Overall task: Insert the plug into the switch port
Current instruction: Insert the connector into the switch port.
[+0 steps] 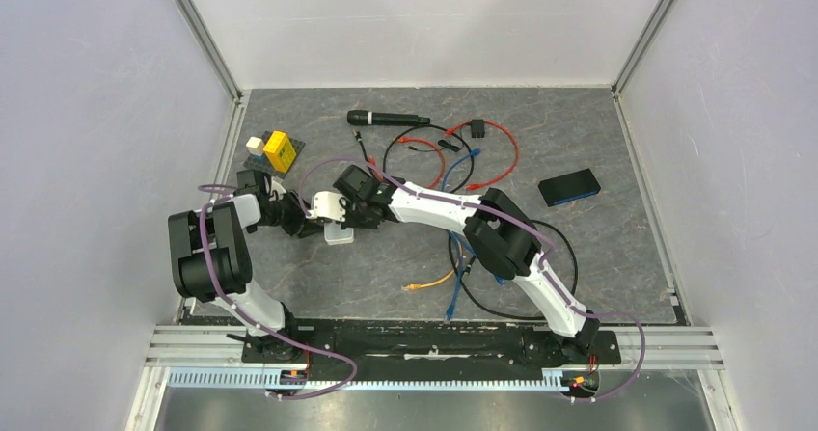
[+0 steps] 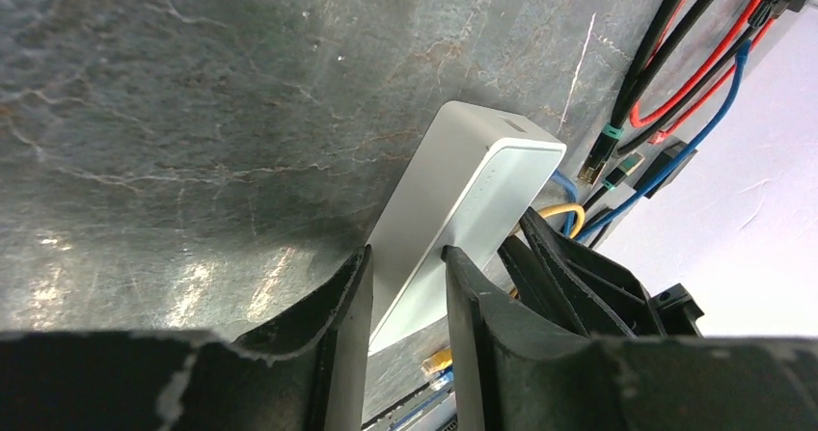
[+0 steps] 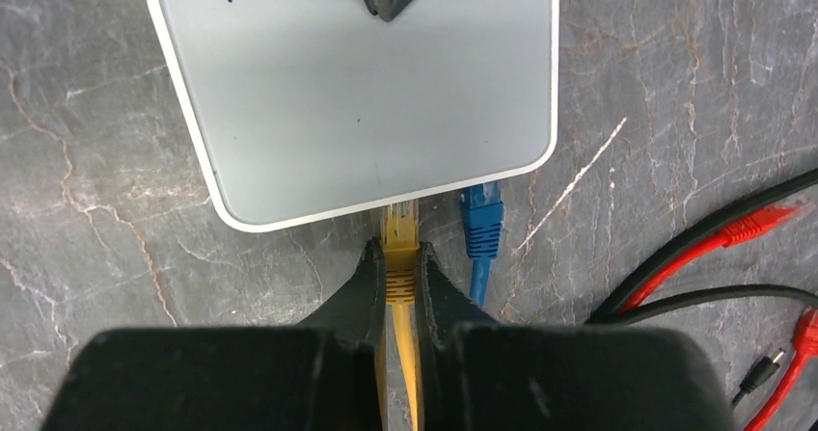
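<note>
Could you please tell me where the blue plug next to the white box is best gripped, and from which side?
I would grip the blue plug on its boot, behind the head, coming from above at the cable end. Its head points at the white box, and the right gripper, shut on the yellow plug, crowds one side.

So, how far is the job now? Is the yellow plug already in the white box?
Done: the right gripper is shut on the yellow plug and has it lined up at the white box edge. In hand: the plug's tip meets that edge; the left gripper straddles the box. Left: push it fully in and release; how deep it sits is hidden.
</note>
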Tool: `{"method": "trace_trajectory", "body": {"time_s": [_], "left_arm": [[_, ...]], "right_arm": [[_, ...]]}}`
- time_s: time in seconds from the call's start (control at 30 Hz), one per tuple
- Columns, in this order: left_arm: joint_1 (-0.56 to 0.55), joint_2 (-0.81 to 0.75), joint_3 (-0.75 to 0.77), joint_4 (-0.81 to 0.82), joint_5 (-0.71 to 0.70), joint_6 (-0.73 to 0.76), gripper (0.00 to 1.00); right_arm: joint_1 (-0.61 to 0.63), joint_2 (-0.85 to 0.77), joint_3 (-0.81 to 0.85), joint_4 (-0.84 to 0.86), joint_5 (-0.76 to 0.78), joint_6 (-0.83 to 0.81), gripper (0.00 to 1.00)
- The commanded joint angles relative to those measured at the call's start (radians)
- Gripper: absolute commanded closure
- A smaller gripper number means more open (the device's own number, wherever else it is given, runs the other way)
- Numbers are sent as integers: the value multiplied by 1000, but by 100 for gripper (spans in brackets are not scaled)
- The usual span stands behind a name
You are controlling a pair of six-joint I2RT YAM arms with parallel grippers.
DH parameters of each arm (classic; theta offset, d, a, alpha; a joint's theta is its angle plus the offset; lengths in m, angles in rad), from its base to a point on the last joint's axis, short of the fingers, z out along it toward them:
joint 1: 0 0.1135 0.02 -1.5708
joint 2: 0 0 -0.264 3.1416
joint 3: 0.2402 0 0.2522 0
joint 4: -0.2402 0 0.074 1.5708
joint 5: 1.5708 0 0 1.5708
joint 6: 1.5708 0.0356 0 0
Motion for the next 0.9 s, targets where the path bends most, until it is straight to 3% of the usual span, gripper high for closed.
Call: {"method": "trace_trajectory", "body": {"time_s": [0.0, 0.33, 0.47, 0.63, 0.87], "left_arm": [[-42, -14, 4, -41, 51, 23, 60], [-46, -11, 38, -77, -21, 53, 50], [-83, -1, 42, -75, -18, 53, 54], [-127, 30, 18, -40, 36, -2, 68], [-171, -8, -40, 56, 60, -102, 71]], "right_arm": [[58, 63, -6, -72, -291, -51, 100], [41, 87, 38, -70, -281, -1, 100], [41, 76, -11, 18, -249, 22, 100], [41, 39, -57, 160, -228, 77, 100], [44, -7, -102, 320, -288, 144, 100]]}}
